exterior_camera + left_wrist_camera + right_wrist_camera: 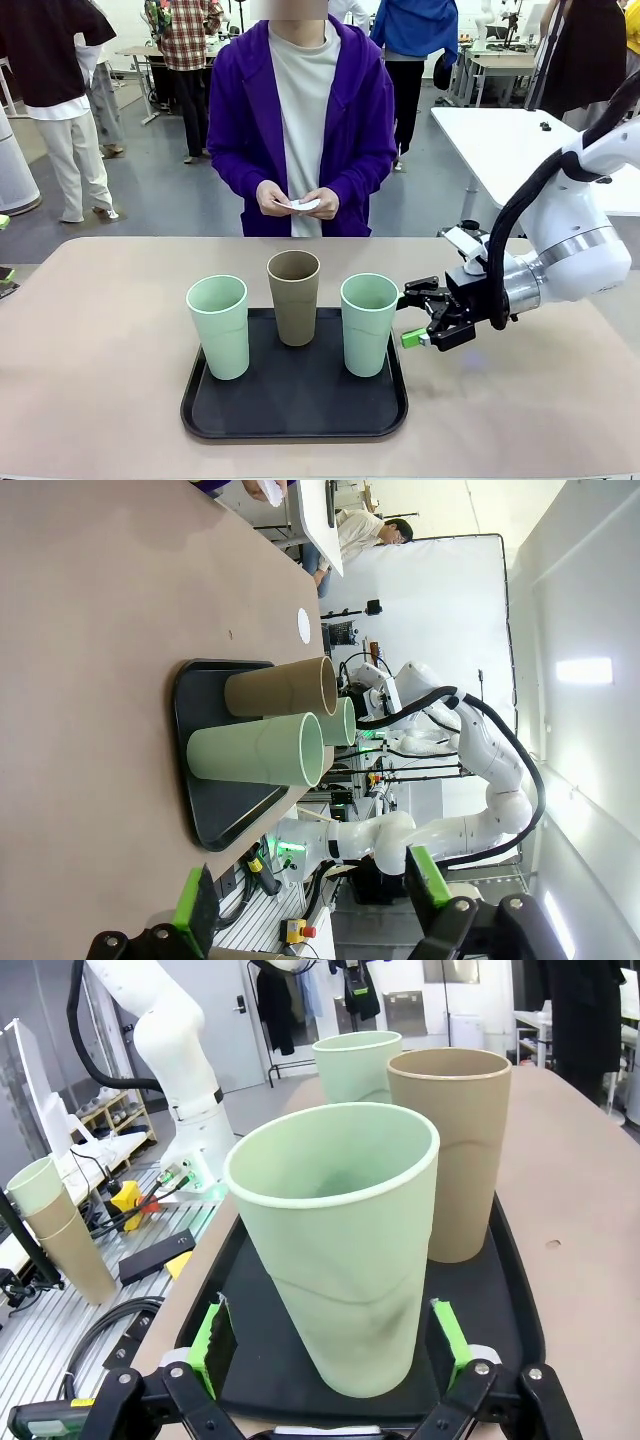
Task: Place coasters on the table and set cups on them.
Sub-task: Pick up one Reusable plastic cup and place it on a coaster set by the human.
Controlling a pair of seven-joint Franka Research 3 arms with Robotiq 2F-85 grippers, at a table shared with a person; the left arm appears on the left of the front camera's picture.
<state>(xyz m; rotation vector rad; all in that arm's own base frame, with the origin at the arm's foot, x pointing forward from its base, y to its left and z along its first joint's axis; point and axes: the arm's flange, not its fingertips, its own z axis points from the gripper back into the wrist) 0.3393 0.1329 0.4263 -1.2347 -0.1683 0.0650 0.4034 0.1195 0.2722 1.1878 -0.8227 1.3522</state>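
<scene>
**Table** (90,350): smooth beige-pink top.

**Tray** (290,420): black with rounded corners, lying on the table near the robot's edge.

**Cups:** three tall tapered tumblers with no handles stand upright and empty on the tray.
- The left mint cup (218,325) is at the tray's left.
- The tan cup (294,295) is at the middle and farther back.
- The right mint cup (368,322) is at the tray's right.
- None of them touches another.

**Right gripper** (414,316): level and aimed at the right mint cup, with the fingertips just beside its wall. The jaws are spread wide and hold nothing. The right wrist view shows the green pads (212,1332) on either side of that cup's lower half. Whether they touch it cannot be told.

**Left gripper** (310,890): jaws fully apart and empty. It is well apart from the tray and looks along the tabletop.

**Coasters** (303,205): a small white bundle in the person's hands (272,198) at waist height beyond the far edge. It is off the table, and its edge pattern is too small to make out.

**Hidden or cut off:**
- In the right wrist view, the farthest mint cup shows only its upper part behind the other two.
- In the left wrist view, one mint cup is largely hidden behind the tan cup and the nearer mint cup.
</scene>
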